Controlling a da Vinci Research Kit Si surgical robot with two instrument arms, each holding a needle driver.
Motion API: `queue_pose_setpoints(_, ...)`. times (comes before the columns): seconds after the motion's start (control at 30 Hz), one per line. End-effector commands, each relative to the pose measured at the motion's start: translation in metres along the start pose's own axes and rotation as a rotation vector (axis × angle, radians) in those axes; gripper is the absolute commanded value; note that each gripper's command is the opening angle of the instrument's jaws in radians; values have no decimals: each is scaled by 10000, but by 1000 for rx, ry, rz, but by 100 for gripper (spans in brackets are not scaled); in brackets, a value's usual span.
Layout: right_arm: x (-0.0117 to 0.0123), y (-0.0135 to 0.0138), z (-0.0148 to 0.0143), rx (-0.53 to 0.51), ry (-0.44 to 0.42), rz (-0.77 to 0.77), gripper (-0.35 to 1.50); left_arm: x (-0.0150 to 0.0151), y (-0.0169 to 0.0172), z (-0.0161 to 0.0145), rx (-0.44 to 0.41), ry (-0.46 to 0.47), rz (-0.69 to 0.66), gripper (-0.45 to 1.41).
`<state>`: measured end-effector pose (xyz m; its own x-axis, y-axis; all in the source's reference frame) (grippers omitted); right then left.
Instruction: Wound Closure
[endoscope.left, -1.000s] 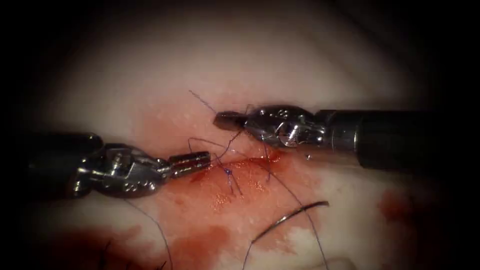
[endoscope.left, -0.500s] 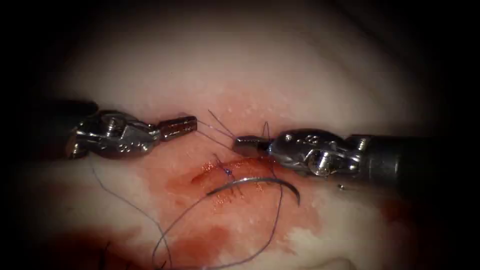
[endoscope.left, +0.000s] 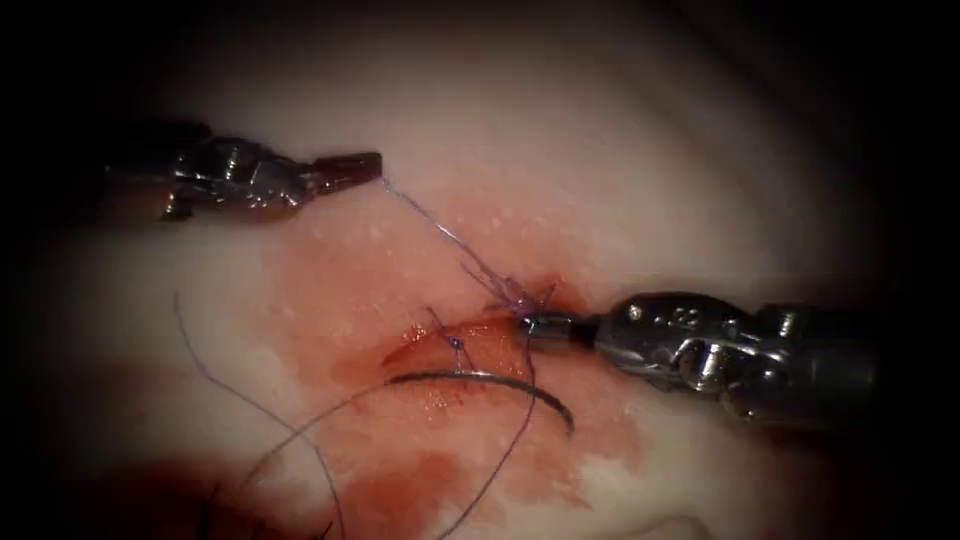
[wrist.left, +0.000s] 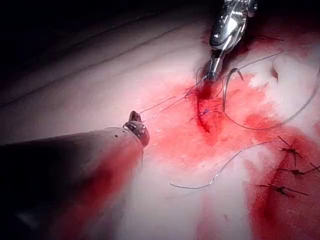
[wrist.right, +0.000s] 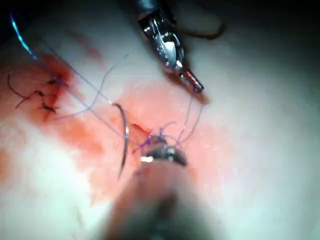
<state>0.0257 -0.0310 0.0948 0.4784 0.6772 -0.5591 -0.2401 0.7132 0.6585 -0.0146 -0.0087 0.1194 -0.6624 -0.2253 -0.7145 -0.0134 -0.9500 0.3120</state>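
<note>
My left tool is up and left of the cut, jaws shut on the thread. That strand runs taut down to a tangle of loops at the cut's right end. My right tool sits there, jaws shut on thread beside the loops. The curved needle lies free on the tissue just below the cut, held by neither tool and not in the tissue. In the left wrist view my left tool holds the strand. The right wrist view has my right tool at the loops, with the needle beside it.
Red fluid stains the tissue around and below the cut. Slack thread loops over the lower left. A small knot sits on the cut. Earlier stitches with cut ends lie on a separate wound, off to the side.
The left tool has moved up and left, the right tool down and right. The thread between them has drawn taut and its loops have closed down. The needle slid left onto the cut's lower edge.
</note>
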Motion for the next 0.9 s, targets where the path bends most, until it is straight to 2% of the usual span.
queue_pose_setpoints(0.03, 0, -5, 7, 35, -4, -8, -35, -5, -4, 9, 3, -4, -2, -45)
queue_pose_setpoints(0.37, -9, -36, -8, 145, -25, -82, -35, -36, -33, 24, 14, -28, -14, -45)
queue_pose_setpoints(0.57, -15, -52, -19, 214, 16, -126, -35, -51, -50, 35, 25, -49, -24, -45)
queue_pose_setpoints(0.9, -17, -88, -23, 285, 18, -174, -35, -68, -71, 49, 33, -63, -31, -45)
